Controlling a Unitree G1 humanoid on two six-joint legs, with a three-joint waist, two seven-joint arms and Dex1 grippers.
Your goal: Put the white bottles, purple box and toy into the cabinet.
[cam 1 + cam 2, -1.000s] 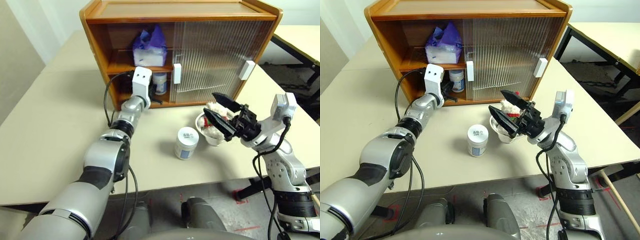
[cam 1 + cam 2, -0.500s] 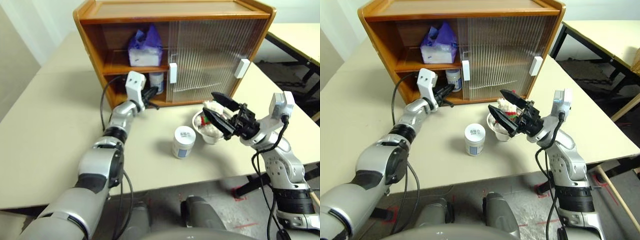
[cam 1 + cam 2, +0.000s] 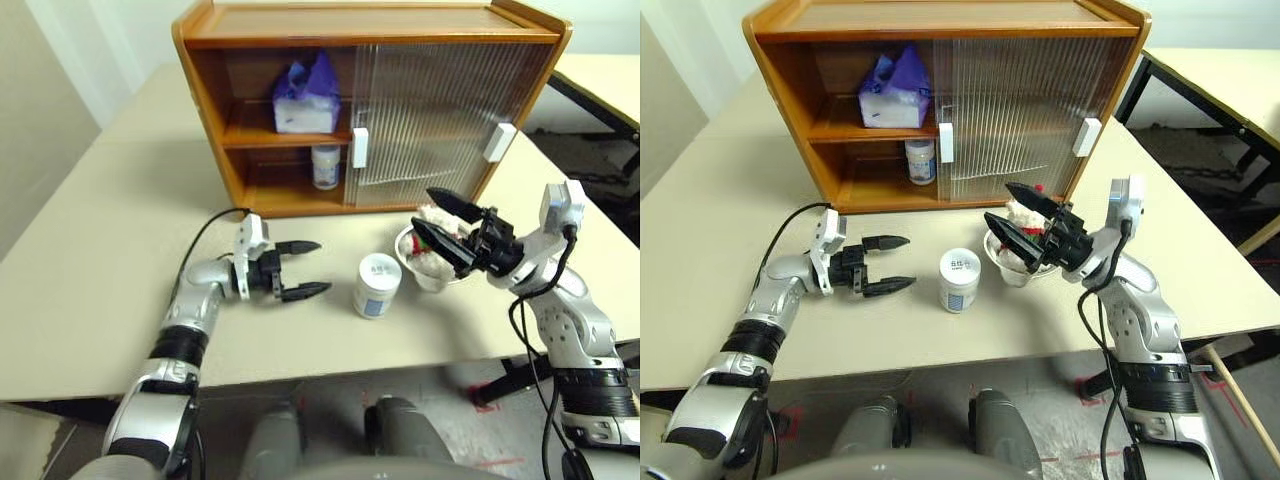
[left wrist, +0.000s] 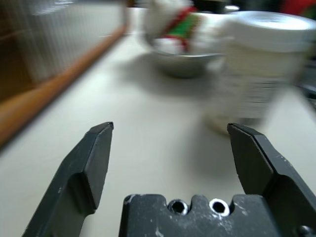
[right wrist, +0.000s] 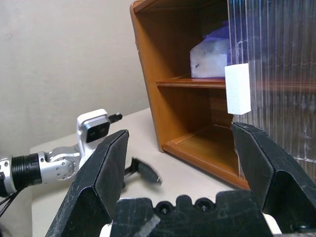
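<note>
The left gripper (image 3: 301, 268) is wide open and empty, lying level on the table (image 3: 90, 260) and aimed sideways at the upright white bottle (image 3: 377, 285) just beyond its fingertips. The right gripper (image 3: 437, 221), also open and empty, hovers over the toy (image 3: 432, 222) in its bowl (image 3: 408, 258), so I'd say the left one is better lined up for the bottle.

The beige table (image 3: 90, 270) bears the cabinet (image 3: 370, 25), one white bottle (image 3: 377, 285) and a bowl (image 3: 425, 275) (probably metal).
</note>
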